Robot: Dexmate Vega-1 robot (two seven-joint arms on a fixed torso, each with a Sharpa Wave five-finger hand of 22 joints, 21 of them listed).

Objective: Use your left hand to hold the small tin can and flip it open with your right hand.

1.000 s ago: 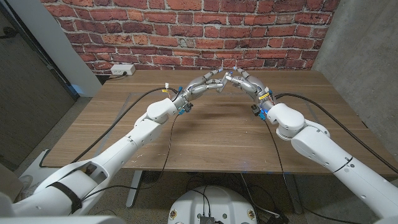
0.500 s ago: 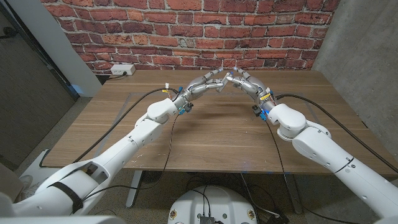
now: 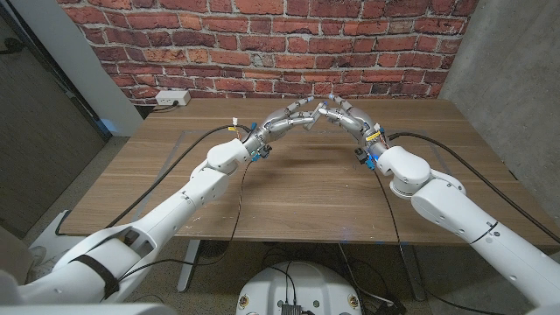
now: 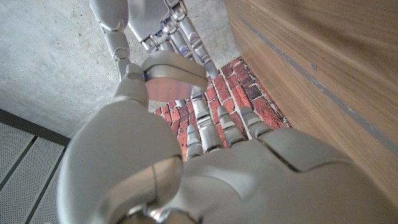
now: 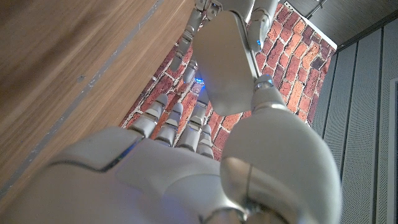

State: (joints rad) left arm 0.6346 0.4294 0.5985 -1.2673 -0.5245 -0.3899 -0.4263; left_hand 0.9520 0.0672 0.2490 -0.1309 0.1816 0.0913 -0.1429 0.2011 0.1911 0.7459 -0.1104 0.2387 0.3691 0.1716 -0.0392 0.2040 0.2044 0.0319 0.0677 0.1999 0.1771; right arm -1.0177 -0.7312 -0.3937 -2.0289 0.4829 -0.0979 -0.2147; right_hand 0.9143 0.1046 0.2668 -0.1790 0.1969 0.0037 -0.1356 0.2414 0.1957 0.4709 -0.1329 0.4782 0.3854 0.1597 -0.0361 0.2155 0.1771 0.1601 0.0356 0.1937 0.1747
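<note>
— How far along with the can?

— Hard to say. Hidden or too small to pick out. Probably sits where the fingertips of both hands meet, above the far middle of the table (image 3: 306,188).

— Left hand (image 3: 287,119) holding it?

— Cannot tell. Reaches toward the right hand (image 3: 346,116) with fingers stretched out and thumb bent over, without showing a clear grip.

— And the right?

— Much the same. Extends to the same meeting point above the table, grasping or not, unreadable.

— Lid flipped?

— No sign either way. Looks like the hold-and-flip step itself, with a firm left grip and the opening yet to be confirmed.
</note>
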